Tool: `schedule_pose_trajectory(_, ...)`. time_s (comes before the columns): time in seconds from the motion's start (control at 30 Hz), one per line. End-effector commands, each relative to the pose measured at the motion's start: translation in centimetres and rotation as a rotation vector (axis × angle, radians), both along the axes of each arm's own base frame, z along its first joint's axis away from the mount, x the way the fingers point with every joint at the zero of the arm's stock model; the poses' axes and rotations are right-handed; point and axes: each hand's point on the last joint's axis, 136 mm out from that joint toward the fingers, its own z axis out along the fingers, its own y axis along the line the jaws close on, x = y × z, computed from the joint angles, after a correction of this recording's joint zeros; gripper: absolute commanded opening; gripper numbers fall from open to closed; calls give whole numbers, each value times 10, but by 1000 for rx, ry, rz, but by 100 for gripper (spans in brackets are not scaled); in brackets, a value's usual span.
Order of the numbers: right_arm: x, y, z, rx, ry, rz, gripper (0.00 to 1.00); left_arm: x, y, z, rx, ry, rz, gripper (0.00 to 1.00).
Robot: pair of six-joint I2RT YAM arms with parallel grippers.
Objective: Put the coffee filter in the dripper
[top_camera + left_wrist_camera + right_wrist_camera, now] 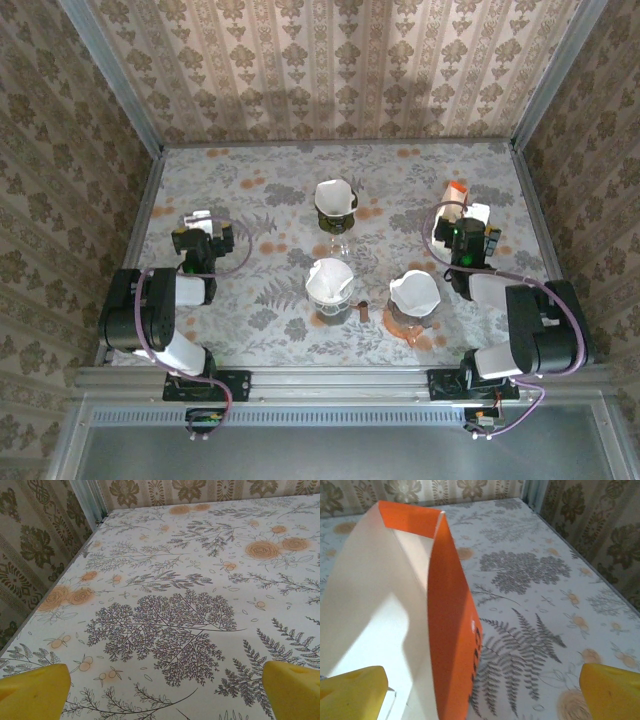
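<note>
Your left gripper [203, 226] is hanging wide open over the floral table [250, 185] on the left side, gripping nothing. In the left wrist view its yellow fingertips [34, 692] are sitting spread at the frame corners, with only printed table surface between them. Your right gripper [462, 213] is also standing wide open and gripping nothing, pointing at an orange-and-white carton [455, 191] just ahead of it at the far right of the table. In the right wrist view the carton [410, 610] is standing upright with its top open. It is sitting toward the left-hand fingertip [352, 692], and whether they touch you cannot tell. White coffee filters are already sitting in drippers mid-table, well apart from both grippers: far filter [335, 197] in the far dripper [338, 224], middle filter [329, 280] in the middle dripper [330, 312], and right filter [415, 291] in the right dripper [408, 326].
</note>
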Motion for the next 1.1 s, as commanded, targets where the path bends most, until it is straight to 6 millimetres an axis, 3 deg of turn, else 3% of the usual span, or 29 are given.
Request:
schedule_pose_trajectory(0.0,16,10,10,18,-61,61,100,4,0,9,18,-31,0,100)
schedule_pose_trajectory(0.1,23,14,6,4,-10,69,100,4,0,10,17,-33,-1,100)
schedule_pose_trajectory(1.07,22,15,7,-4,-16,69,100,5,0,9,15,-31,0,100)
